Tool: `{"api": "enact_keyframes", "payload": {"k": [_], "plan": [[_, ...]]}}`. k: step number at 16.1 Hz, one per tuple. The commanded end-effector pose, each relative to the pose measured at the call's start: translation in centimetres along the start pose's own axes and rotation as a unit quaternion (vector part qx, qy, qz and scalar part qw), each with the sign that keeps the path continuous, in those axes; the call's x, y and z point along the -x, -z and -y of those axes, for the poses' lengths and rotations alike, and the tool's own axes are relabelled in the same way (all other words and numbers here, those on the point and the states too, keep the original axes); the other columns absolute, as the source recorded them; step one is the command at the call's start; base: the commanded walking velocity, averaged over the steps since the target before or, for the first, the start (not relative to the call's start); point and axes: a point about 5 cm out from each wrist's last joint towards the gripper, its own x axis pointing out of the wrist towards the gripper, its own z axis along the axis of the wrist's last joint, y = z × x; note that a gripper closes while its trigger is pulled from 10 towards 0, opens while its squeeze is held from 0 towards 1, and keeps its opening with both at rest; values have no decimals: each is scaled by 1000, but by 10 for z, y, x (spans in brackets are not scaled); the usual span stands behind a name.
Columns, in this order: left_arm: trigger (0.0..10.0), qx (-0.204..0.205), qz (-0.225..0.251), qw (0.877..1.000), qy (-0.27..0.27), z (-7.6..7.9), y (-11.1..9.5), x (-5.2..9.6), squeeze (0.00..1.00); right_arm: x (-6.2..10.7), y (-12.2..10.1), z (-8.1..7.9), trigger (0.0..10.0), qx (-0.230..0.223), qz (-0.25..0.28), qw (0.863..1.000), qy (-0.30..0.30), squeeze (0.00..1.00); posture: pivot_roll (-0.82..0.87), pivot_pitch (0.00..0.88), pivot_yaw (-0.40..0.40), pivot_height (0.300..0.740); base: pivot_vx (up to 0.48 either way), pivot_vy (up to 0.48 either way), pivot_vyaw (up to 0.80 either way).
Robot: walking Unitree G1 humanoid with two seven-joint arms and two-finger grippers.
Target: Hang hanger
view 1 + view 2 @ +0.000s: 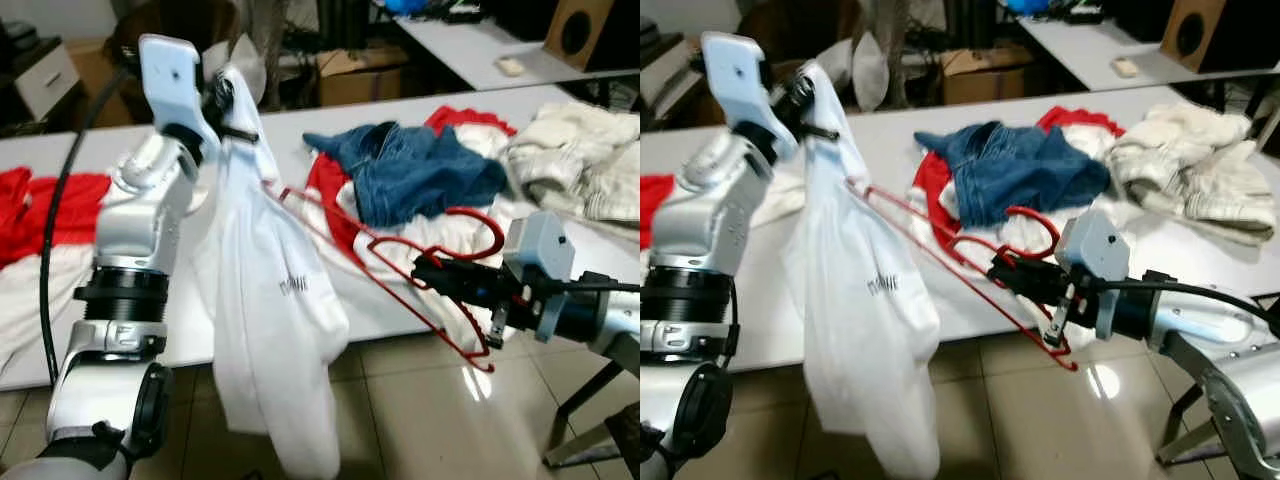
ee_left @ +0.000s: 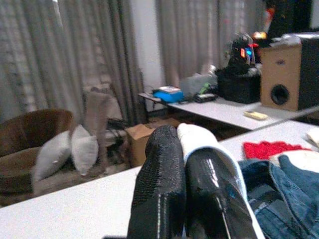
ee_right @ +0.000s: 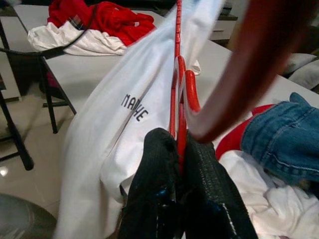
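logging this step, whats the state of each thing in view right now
white shirt: hanging in the air, pinched at the top by the left gripper
red hanger: tilted, one end in front of the shirt, held by the right gripper
jeans: crumpled on the table
cream sweater: heaped on the table

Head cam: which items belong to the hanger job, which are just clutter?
In the job:
- red hanger, held by right gripper
- white shirt, pinched by left gripper

Lying about:
- jeans
- cream knitwear
- red garments
- cardboard box
- speaker
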Motion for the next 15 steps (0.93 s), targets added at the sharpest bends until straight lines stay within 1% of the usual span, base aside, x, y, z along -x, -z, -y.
{"api": "enact_keyframes", "payload": {"k": [1,3,5,8,9,10,12,13,14,15], "plan": [[10000,-9,27,999,15,8,-15,-6,0,3,-4,0,10000,7,0,1000,-6,0,-176,0,92,740,337,0,0],[10000,-19,19,1000,16,7,-9,-11,0,6,-10,3,10000,12,10,1000,-14,0,-171,0,82,740,336,0,0],[10000,-24,13,999,18,9,-5,-12,0,9,-12,4,10000,14,11,1000,-21,0,-173,0,82,740,337,0,0],[10000,-20,19,999,31,14,-7,-15,0,7,-9,-1,10000,10,-2,999,-48,0,-174,0,79,740,337,0,0],[10000,-20,27,999,38,17,-13,-20,0,2,-6,-4,10000,12,-14,997,-72,0,-173,0,78,740,330,0,0],[10000,-18,35,998,41,18,-18,-23,0,-3,-3,-4,10000,21,-29,996,-84,0,-173,0,78,740,330,0,0],[10000,-17,41,998,41,17,-22,-25,0,-7,-2,-2,10000,29,-38,995,-90,0,-172,0,77,740,321,0,0],[10000,-13,45,998,40,16,-24,-25,0,-10,-1,-1,10000,34,-40,994,-92,0,-171,0,76,740,259,0,0],[10000,-2,57,997,49,17,-34,-24,0,-20,-4,5,10000,49,-39,993,-102,0,-168,0,69,740,0,0,0],[10000,-2,68,996,59,19,-40,-22,0,-25,-5,8,10000,58,-42,992,-108,0,-168,0,69,740,0,0,0]]}}
